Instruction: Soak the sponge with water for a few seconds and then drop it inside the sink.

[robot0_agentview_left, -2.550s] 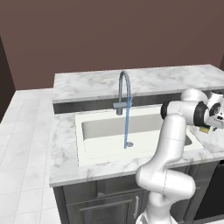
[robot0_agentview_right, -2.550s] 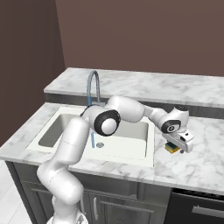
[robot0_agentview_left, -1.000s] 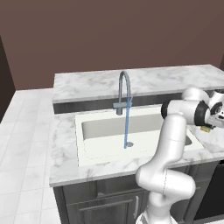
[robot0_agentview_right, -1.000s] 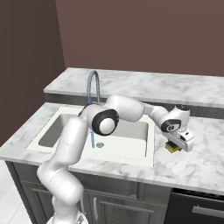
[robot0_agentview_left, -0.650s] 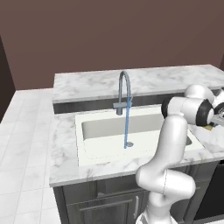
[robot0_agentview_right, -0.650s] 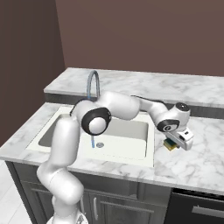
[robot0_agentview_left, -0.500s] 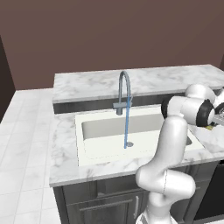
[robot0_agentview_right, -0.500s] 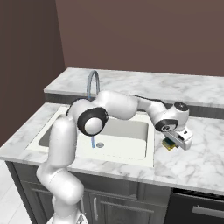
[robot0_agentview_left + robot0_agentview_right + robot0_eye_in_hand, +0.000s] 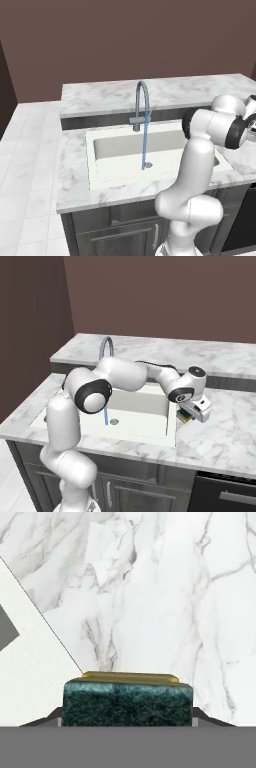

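Over the marble counter (image 9: 220, 431) to the right of the sink (image 9: 150, 428), the arm reaches out low from the base, its wrist bent down so the hand points at the counter. Its fingers (image 9: 186, 416) are closed on the sponge (image 9: 185, 415), which sits just beside the sink's right rim, lifted clear above the counter. From the hand view the sponge (image 9: 127, 704) shows its dark green face with a yellow edge above it, spanning the gap between the fingertips. Behind the sink a curved grey faucet (image 9: 141, 106) runs a thin blue stream of water (image 9: 144, 145) down into the basin, well apart from the sponge. A raised marble ledge (image 9: 165, 92) stands behind the faucet.
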Robot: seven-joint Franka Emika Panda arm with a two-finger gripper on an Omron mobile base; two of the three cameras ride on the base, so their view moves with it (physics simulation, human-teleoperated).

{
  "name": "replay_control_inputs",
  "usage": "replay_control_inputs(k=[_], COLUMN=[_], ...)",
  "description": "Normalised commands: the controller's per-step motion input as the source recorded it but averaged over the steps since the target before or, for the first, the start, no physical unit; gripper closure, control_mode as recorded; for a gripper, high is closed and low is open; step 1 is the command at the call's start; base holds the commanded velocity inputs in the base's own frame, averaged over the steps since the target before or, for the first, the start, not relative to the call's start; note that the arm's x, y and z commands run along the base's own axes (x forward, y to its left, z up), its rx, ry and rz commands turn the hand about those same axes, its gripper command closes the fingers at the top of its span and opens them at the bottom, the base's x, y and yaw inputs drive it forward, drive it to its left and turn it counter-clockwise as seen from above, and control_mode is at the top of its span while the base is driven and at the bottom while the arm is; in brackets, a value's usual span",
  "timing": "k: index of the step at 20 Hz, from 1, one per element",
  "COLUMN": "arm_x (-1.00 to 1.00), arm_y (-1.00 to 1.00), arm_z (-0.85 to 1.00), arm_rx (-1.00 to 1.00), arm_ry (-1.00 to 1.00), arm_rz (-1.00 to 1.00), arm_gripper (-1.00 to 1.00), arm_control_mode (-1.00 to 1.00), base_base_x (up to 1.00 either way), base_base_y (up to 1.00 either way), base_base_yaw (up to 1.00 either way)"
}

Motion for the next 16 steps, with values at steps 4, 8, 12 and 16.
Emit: replay_control_inputs(k=[4, 8, 12, 16], arm_x=[0.0, 0.0, 0.0, 0.0], arm_y=[0.52, 0.54, 0.6, 0.66], arm_z=[0.08, 0.03, 0.0, 0.0], arm_rx=[0.0, 0.0, 0.0, 0.0], arm_ry=[0.0, 0.0, 0.0, 0.0], arm_rz=[0.0, 0.0, 0.0, 0.0], arm_gripper=[1.0, 1.0, 1.0, 1.0], arm_control_mode=[-1.0, -1.0, -1.0, -1.0], base_base_x=[0.0, 0.0, 0.0, 0.0], base_base_y=[0.0, 0.0, 0.0, 0.0], base_base_yaw=[0.0, 0.0, 0.0, 0.0])
